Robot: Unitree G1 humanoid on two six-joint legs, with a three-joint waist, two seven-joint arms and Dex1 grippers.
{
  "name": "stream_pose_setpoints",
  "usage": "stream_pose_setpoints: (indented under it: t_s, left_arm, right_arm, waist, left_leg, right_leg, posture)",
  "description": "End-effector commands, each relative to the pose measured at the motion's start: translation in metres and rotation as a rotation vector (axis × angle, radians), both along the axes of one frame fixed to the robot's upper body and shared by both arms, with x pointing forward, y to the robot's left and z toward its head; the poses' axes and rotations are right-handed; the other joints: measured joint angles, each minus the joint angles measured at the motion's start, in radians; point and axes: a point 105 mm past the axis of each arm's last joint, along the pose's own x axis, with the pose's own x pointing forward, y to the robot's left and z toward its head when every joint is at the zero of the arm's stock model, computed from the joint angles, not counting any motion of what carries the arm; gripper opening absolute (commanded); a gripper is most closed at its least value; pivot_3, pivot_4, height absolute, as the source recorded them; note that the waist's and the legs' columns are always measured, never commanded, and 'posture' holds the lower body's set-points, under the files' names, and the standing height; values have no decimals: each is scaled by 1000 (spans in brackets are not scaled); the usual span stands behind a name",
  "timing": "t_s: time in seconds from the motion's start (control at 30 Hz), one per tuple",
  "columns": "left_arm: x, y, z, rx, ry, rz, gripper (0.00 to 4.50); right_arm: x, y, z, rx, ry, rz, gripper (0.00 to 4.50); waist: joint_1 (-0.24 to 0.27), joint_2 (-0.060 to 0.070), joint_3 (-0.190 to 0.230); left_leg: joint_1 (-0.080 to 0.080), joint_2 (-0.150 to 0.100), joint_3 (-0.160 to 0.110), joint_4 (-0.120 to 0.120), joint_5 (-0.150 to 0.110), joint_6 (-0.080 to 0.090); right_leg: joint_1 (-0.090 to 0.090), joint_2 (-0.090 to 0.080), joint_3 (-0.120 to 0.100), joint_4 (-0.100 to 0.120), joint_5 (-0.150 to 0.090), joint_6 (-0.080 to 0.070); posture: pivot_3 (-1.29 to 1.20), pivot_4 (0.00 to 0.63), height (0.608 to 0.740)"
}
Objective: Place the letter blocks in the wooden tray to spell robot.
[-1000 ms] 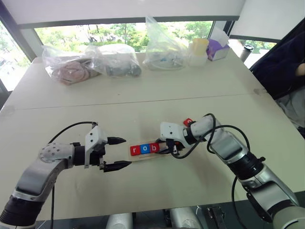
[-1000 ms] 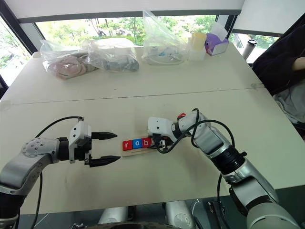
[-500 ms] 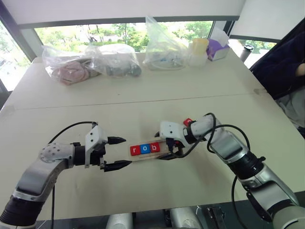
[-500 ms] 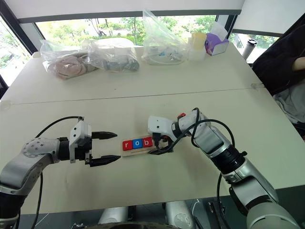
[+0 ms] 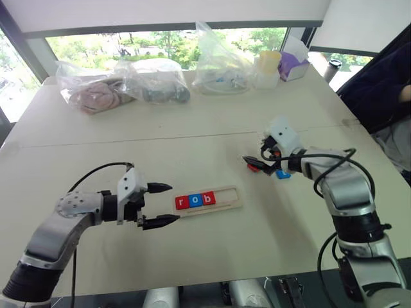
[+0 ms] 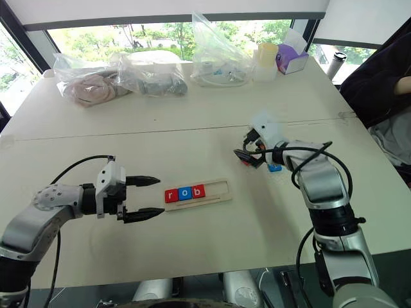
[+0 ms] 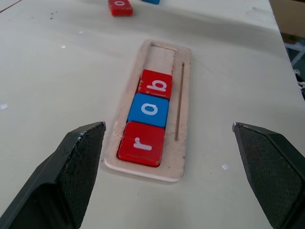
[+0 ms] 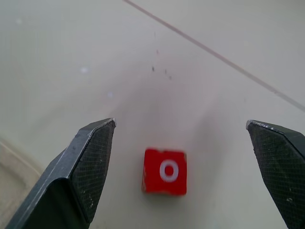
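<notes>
The right gripper (image 6: pixel 247 156) is hovering, fingers released, over the red o block (image 8: pixel 165 171).
If it is closing off-centre, the block may be sliding away.

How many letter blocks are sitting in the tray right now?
3. In the wooden tray, from its end near the left hand: red r, blue o, red b. Two slots are empty. A red o and a blue block lie outside.
</notes>
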Motion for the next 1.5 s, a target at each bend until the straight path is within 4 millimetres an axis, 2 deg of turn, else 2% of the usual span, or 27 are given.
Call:
stream_pose_setpoints:
  t_s: [0.03, 0.33, 0.5, 0.53, 0.57, 0.7, 0.73, 0.87, 0.93, 1.03, 1.13, 1.2, 1.3, 1.47, 1.5]
  left_arm:
    - [3, -1, 6, -4, -33, -18, 4500]
    - [4, 0, 6, -2, -40, -11, 4500]
    - [3, 0, 6, -4, -42, -8, 4500]
    - [3, 0, 6, -4, -41, -8, 4500]
    - [3, -1, 6, -5, -41, -8, 4500]
    - [1, -1, 7, -10, -39, -19, 4500]
    - [0, -2, 7, -12, -39, -23, 4500]
    - [0, -2, 10, -17, -46, -35, 4500]
    - [2, -3, 12, -21, -51, -37, 4500]
    - [3, -5, 13, -25, -56, -40, 4500]
    - [4, -6, 12, -28, -56, -42, 4500]
    - [4, -8, 11, -31, -54, -48, 4500]
    - [5, -10, 11, -34, -54, -51, 4500]
    - [8, -10, 11, -37, -58, -49, 4500]
    - [8, -10, 11, -36, -59, -48, 4500]
  right_arm:
    - [0, 4, 4, 22, -45, -3, 4464]
    - [8, 0, -22, 33, 23, -40, 4464]
    - [11, -1, -30, 43, 48, -59, 4464]
    - [11, -1, -30, 48, 48, -61, 3930]
    - [11, 0, -29, 55, 49, -62, 3650]
    - [7, 3, -24, 78, 51, -69, 1499]
    - [5, 3, -22, 79, 53, -74, 1159]
    - [-9, 1, -13, 89, 49, -126, 1180]
    - [-23, 0, -11, 89, 62, -164, 1180]
    - [-52, -4, -19, 100, 129, -281, 1180]
    - [-68, -6, -26, 122, 173, -368, 1180]
    - [-79, -5, -37, 165, 228, -451, 1180]
    - [-85, -4, -47, 199, 276, -511, 1180]
    - [-81, -3, -50, 254, 298, -555, 1180]
    - [-81, -1, -51, 260, 303, -549, 1680]
  waist:
    - [-1, 0, 0]
    - [1, 0, 0]
    - [0, 0, 0]
    - [0, 0, 0]
    - [0, 0, 0]
    - [1, 0, 0]
    - [1, 0, 0]
    - [3, 0, 0]
    - [4, 0, 0]
    - [4, 0, 0]
    - [0, 0, 0]
    - [-1, 0, 0]
    - [0, 0, 0]
    - [0, -1, -1]
    - [0, -1, -1]
  left_leg:
    - [0, 0, 0, 0, 0, 0]
    - [0, 0, 0, 0, 0, 0]
    - [0, 0, 0, 0, 0, 0]
    - [0, 0, 0, 0, 0, 0]
    - [0, 0, 0, 0, 0, 0]
    - [0, 0, 0, 0, 0, 0]
    - [0, 0, 0, 0, 0, 0]
    - [-1, 0, 0, 0, 0, 0]
    - [-1, 0, -1, 0, 0, 0]
    - [-1, 0, -1, 0, 0, 0]
    - [-1, 0, -1, 0, 0, 0]
    - [-1, 0, 0, 0, 0, 0]
    - [-1, 0, -1, 0, 0, 0]
    - [-1, 0, 0, 0, 0, 0]
    - [-1, 0, 0, 0, 0, 0]
  right_leg:
    - [0, 0, 0, 0, 0, 0]
    - [0, 0, 0, 0, 0, 1]
    - [0, 0, 0, 0, 0, 0]
    - [0, 0, 0, 0, 0, 0]
    - [0, 0, 0, 0, 0, 0]
    - [0, 0, 0, 0, 0, 0]
    - [0, 0, 0, 0, 0, 0]
    - [0, 0, 0, 0, 0, 1]
    - [0, 0, 0, 0, 0, 1]
    - [0, 0, 0, 0, -1, 1]
    - [0, 0, 0, 0, -1, 1]
    - [-1, 0, 1, 0, -1, 1]
    - [-1, 0, 0, 0, -3, 4]
    - [0, -1, 0, -2, -3, 4]
    - [0, -1, 0, -2, -3, 4]
  posture:
    - [0, 150, 740]
    - [0, 150, 740]
    - [0, 150, 740]
    - [0, 150, 740]
    - [0, 150, 740]
    - [0, 150, 740]
    - [0, 150, 740]
    - [0, 150, 740]
    - [0, 150, 740]
    - [0, 150, 740]
    - [0, 150, 740]
    - [0, 150, 740]
    - [0, 150, 740]
    - [0, 150, 740]
    - [0, 150, 740]
